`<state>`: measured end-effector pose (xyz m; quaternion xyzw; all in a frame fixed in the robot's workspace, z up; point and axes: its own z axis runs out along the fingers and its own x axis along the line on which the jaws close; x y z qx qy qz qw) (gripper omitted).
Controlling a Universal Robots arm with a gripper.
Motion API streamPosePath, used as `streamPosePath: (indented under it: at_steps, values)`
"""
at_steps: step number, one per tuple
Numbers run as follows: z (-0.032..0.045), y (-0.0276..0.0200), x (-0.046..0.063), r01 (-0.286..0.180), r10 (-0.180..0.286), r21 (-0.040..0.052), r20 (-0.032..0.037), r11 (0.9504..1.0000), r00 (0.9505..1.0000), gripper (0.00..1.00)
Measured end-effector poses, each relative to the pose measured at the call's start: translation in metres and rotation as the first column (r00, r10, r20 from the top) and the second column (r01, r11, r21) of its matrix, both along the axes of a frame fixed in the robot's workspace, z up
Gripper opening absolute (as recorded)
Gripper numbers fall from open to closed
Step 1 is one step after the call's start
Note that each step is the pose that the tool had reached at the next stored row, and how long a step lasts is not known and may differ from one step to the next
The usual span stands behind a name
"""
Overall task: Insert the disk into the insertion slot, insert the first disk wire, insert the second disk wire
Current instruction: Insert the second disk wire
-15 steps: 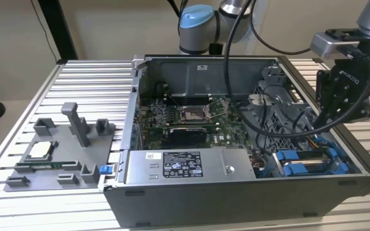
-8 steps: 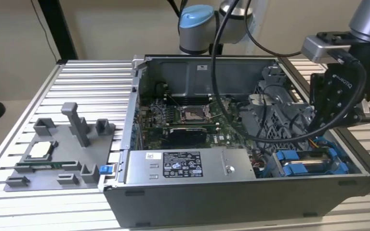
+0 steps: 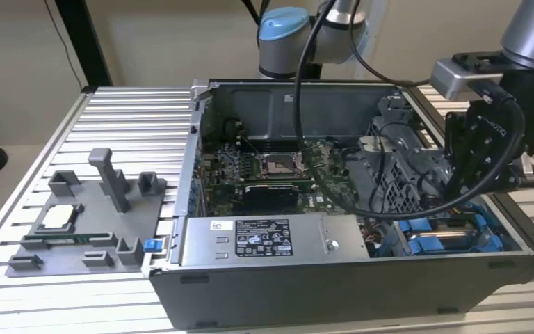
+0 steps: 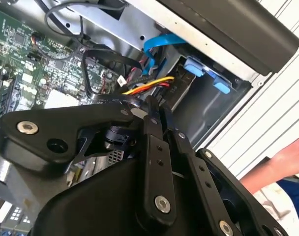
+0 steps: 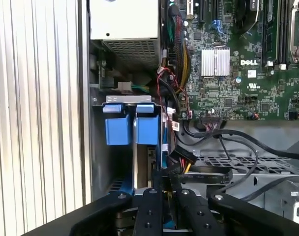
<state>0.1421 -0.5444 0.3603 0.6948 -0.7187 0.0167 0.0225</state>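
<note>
One gripper (image 5: 164, 179), seen in both wrist views, stands low in the corner of the case with its jaws drawn close together. Their tips sit at the black plug (image 5: 181, 160) of the yellow-and-red wire bundle (image 4: 148, 86), but whether the plug is actually pinched cannot be made out. Just beyond, the disk (image 3: 448, 243) appears to lie inside the insertion slot (image 5: 97, 162), its blue frame level with the bay's blue rails, so the first step is judged done. A blue flat cable (image 4: 159, 44) arches above the bay. Neither wire can be confirmed as seated, so both wire steps are judged open. Farther off lie the motherboard (image 5: 238, 73) and the power-supply box (image 3: 267, 240). A person's hand (image 4: 287, 157) rests outside the case, and a grey parts tray (image 3: 81, 229) lies on the table (image 3: 128, 111).
</note>
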Motion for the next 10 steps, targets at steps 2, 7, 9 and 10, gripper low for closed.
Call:
streamPosePath:
  at_steps: [2, 7, 9, 10]
  values:
    - [0.0, -0.0028, -0.003, 0.0, 0.0, 0.0032, 0.004, 1.0, 1.0, 0.0]
    - [-0.0007, -0.0055, -0.0072, 0.0, -0.001, 0.0411, 0.025, 0.9992, 0.9997, 0.0]
    - [-0.001, -0.0072, -0.0072, -0.001, -0.001, 0.0724, 0.0289, 0.9974, 0.9996, 0.0]
    - [-0.0012, -0.0082, -0.0072, -0.001, -0.002, 0.0878, 0.0302, 0.9961, 0.9995, 0.0]
